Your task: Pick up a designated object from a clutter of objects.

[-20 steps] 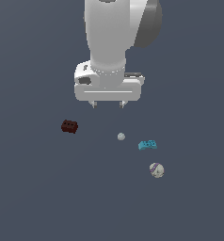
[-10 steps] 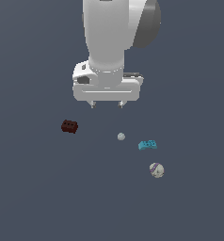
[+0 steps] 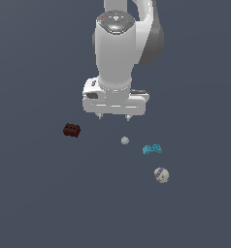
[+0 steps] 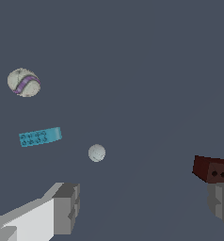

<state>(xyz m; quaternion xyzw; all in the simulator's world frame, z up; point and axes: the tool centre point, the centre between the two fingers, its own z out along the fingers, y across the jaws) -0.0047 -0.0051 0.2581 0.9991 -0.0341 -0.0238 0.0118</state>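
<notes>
the white two-fingered gripper (image 3: 113, 116) hangs above the dark floor with its fingers spread wide and nothing held between them. the small plain pale grey-white ball (image 3: 125, 140) lies on the floor just below the gripper, towards the exterior view's right, untouched. in the wrist view this ball (image 4: 96, 153) sits ahead of the grey fingertips (image 4: 67, 207), nearer one of them. the cyan studded brick (image 3: 152, 149) lies near the ball on the exterior view's right; the larger white ball with purple stripes (image 3: 161, 175) lies beyond it. the dark red-brown brick with holes in it lies well apart on the exterior view's left.
</notes>
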